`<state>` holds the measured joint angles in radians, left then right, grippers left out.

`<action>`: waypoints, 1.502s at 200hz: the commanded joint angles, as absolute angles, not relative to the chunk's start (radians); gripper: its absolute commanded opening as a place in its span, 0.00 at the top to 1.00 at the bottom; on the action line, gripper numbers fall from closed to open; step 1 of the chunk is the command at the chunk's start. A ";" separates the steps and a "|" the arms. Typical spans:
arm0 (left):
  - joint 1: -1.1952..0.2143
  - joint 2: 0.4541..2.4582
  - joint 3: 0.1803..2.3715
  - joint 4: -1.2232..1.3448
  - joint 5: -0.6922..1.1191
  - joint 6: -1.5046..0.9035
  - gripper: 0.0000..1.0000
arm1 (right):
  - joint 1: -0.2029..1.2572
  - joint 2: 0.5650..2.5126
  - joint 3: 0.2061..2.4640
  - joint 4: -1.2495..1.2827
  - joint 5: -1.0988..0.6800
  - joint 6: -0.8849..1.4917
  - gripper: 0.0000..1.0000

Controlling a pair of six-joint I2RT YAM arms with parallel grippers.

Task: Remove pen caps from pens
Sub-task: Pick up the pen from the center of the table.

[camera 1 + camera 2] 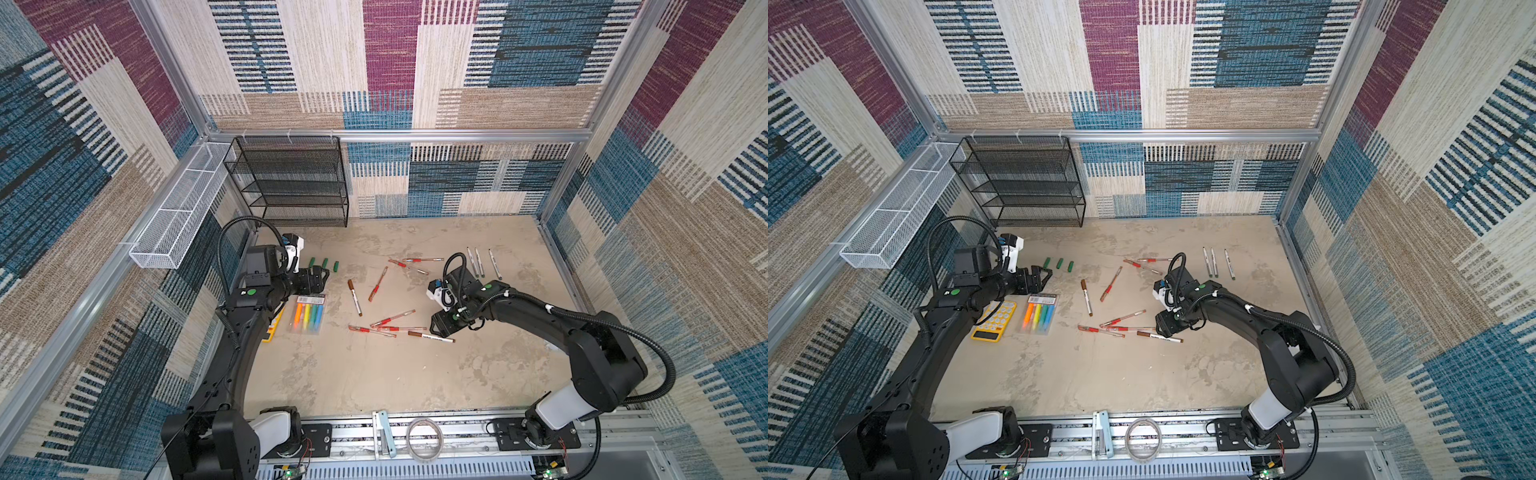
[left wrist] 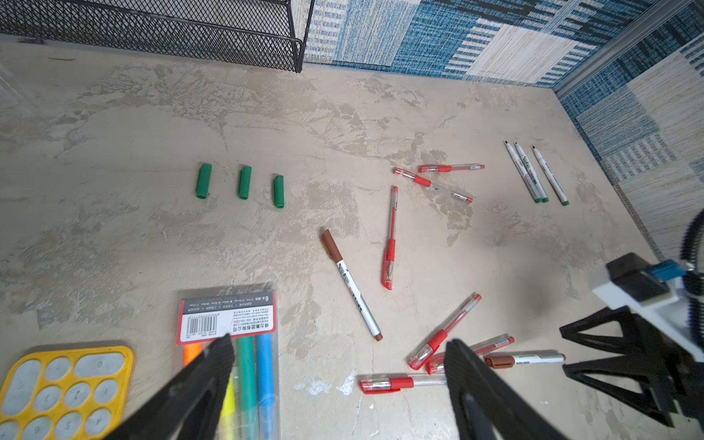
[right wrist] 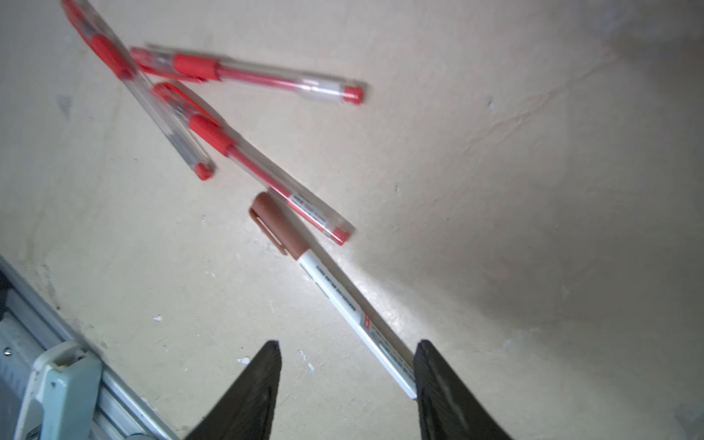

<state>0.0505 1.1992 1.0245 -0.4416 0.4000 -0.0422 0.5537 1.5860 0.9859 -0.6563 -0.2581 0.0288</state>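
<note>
Right arm low over bench, left higher, claws empty, three caps off.

Left arm reaches forward from its base. Its left claw (image 2: pixel 339 350) is spread wide above the highlighter pack (image 2: pixel 228 316), beside the yellow calculator (image 2: pixel 64 384), gripping nothing. Right arm bends inward with the right claw (image 3: pixel 347 344) tipped down at the bench (image 1: pixel 374 374), jaws parted. A brown-capped pen (image 3: pixel 331 289) lies flat with its tail ending at one finger (image 3: pixel 438 381), not pinched, and its brown cap (image 3: pixel 278 224) on. Three green caps (image 2: pixel 244 182), stubby cylinders, lie in a row near the black mesh rack (image 1: pixel 291 183). Three uncapped white pens (image 2: pixel 533 173) lie side by side near the right wall. Clear red pens (image 2: pixel 389 240), capped, are scattered mid-bench with a second brown-capped pen (image 2: pixel 352 289). Widest open stretch of the mottled, plaster-like bench is toward the arm bases.
</note>
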 commanded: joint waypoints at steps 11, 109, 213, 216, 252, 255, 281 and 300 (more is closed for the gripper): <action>0.052 1.200 1.021 -0.416 0.409 -0.048 0.10 | 0.599 1.623 0.965 -0.649 -0.241 0.040 0.41; 0.061 1.199 1.013 -0.408 0.410 -0.046 0.10 | 0.677 1.744 1.016 -0.706 -0.183 -0.002 0.63; 0.063 1.206 1.009 -0.399 0.420 -0.057 0.10 | 0.763 1.786 1.068 -0.805 -0.150 -0.001 0.87; 0.063 1.205 1.012 -0.401 0.423 -0.058 0.10 | 0.763 1.784 1.071 -0.809 -0.152 -0.002 0.87; 0.064 1.207 1.008 -0.396 0.430 -0.060 0.10 | 0.762 1.739 1.124 -0.854 -0.205 -0.004 0.90; 0.064 1.207 1.009 -0.394 0.435 -0.060 0.10 | 0.764 1.735 1.130 -0.858 -0.209 -0.004 0.90; 0.064 1.207 1.018 -0.396 0.504 -0.079 0.10 | 0.762 1.702 1.202 -0.860 -0.258 0.016 0.91; 0.064 1.208 1.006 -0.365 0.586 -0.110 0.10 | 0.762 1.686 1.241 -0.794 -0.310 0.047 0.91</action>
<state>0.0631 1.2060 1.0115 -0.4129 0.4686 -0.0620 0.7616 1.7069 1.2030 -0.8490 -0.2302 0.0044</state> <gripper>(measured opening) 0.901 0.129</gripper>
